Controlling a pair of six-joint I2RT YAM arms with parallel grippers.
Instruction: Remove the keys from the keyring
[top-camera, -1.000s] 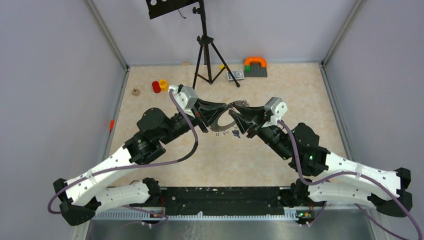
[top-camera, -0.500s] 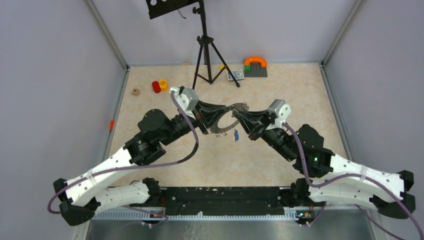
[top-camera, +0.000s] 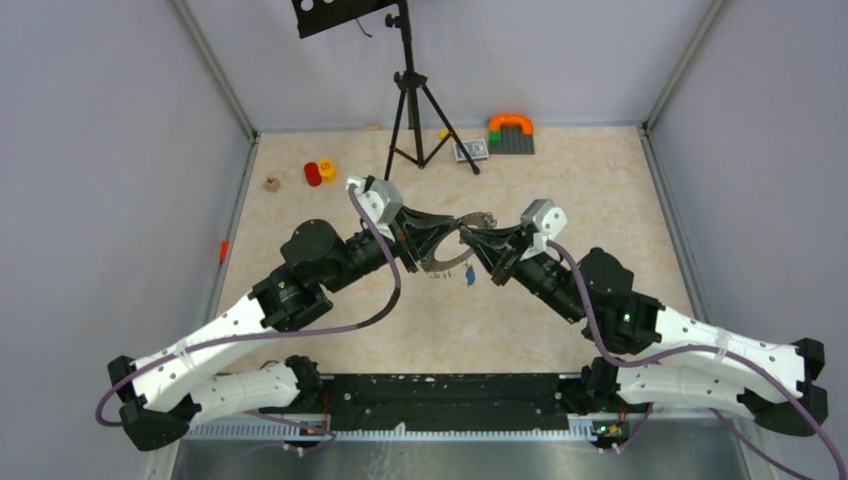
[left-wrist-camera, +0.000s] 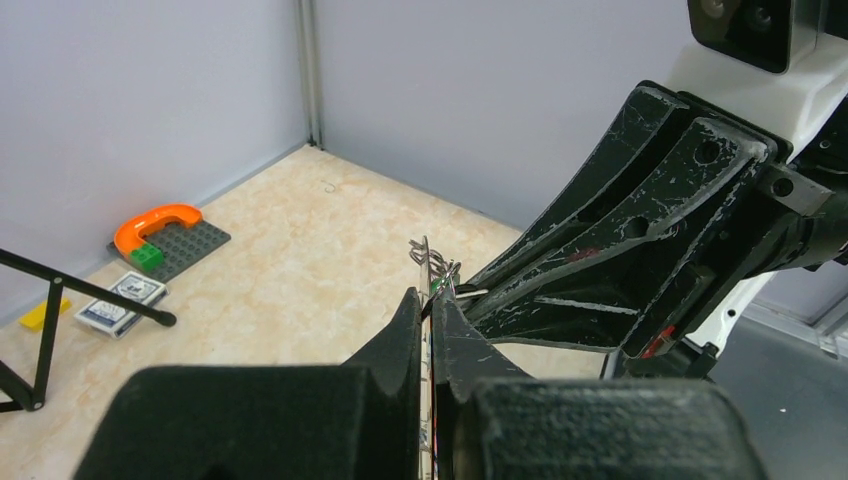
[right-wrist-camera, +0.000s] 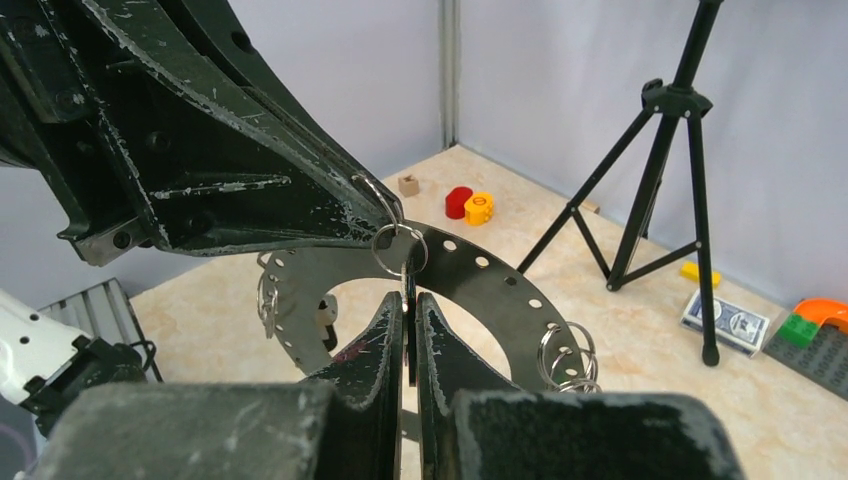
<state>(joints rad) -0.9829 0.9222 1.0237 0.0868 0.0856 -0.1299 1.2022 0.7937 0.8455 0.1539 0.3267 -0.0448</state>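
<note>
The keyring (right-wrist-camera: 487, 279), a flat grey plate ring with small holes, hangs in the air between both arms. My left gripper (left-wrist-camera: 432, 300) is shut on its edge, which I see edge-on, with a green tag (left-wrist-camera: 438, 285) just past the tips. My right gripper (right-wrist-camera: 410, 300) is shut on a thin key that hangs from a small split ring (right-wrist-camera: 399, 246) on the keyring. More split rings (right-wrist-camera: 566, 355) hang at the right. From above, the left gripper (top-camera: 437, 240) and right gripper (top-camera: 474, 240) meet at the keyring (top-camera: 452, 262), and a blue-tagged key (top-camera: 469, 276) dangles below.
A black tripod (top-camera: 410, 110) stands at the back middle. Near it lie a card deck (top-camera: 471, 150) and a grey brick plate with an orange arch (top-camera: 511, 130). Red and yellow pieces (top-camera: 320, 172) and a small cube (top-camera: 270, 184) lie at the back left.
My right gripper has closed onto a key on the keyring. Its wrist has moved down a little. The left gripper has kept its hold.
</note>
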